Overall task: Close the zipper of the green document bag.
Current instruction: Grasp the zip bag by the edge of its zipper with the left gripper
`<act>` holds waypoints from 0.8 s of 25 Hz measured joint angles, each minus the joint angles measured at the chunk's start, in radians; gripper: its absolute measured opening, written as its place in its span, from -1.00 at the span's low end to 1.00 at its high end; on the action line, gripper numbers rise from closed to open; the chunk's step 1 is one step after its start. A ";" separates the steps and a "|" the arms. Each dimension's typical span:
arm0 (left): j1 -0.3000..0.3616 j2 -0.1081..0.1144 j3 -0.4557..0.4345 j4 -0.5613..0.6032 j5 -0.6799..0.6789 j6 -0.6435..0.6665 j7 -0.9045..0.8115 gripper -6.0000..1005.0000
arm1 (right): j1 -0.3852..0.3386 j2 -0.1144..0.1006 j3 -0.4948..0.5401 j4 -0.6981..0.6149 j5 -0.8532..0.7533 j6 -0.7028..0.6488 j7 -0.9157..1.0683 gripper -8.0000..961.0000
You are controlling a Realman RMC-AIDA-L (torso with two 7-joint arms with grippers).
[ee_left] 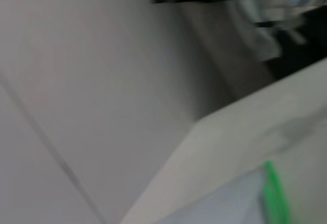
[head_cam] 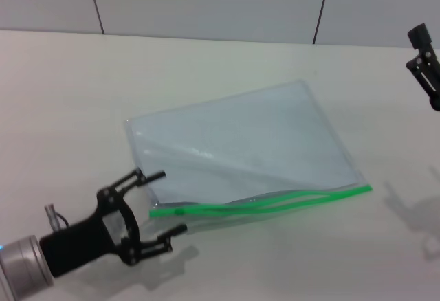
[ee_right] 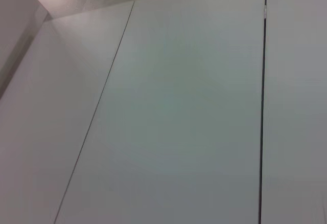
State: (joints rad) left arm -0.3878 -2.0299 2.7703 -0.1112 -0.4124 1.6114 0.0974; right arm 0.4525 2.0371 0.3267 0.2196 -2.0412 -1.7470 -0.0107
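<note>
The green document bag [head_cam: 244,143] lies flat on the white table, a clear pale-blue pouch turned at an angle. Its zipper [head_cam: 275,202] runs along the near edge as a bright green strip, and the two halves gape apart toward the right. A small darker slider [head_cam: 179,211] sits near the strip's left end. My left gripper [head_cam: 163,203] is open at the near left, its fingers on either side of the bag's left corner, close to the slider. The left wrist view catches a blurred bit of the green strip [ee_left: 275,196]. My right gripper [head_cam: 427,67] hangs at the far right edge, away from the bag.
The white table [head_cam: 82,95] spreads wide around the bag, with a panelled wall [head_cam: 206,2] behind it. The right wrist view shows only wall panels [ee_right: 173,106].
</note>
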 joint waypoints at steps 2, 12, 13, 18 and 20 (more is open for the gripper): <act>0.005 0.000 0.000 0.004 0.037 0.001 0.043 0.70 | 0.000 0.000 0.000 0.000 0.001 0.000 0.000 0.84; 0.005 0.005 -0.025 -0.005 0.043 -0.064 0.085 0.69 | 0.000 0.000 0.000 0.000 0.000 -0.003 0.000 0.84; 0.003 0.007 -0.027 -0.005 0.038 -0.066 0.085 0.69 | 0.000 0.000 0.000 0.000 0.000 -0.003 0.000 0.84; -0.016 0.011 -0.028 -0.026 0.012 -0.081 0.084 0.69 | 0.000 0.000 0.000 0.000 0.000 -0.002 0.000 0.84; -0.029 0.011 -0.027 -0.035 0.008 -0.094 0.080 0.69 | 0.000 0.000 0.000 0.000 -0.001 -0.005 0.000 0.84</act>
State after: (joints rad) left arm -0.4173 -2.0190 2.7430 -0.1463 -0.4045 1.5177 0.1776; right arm 0.4526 2.0370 0.3268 0.2197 -2.0419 -1.7522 -0.0107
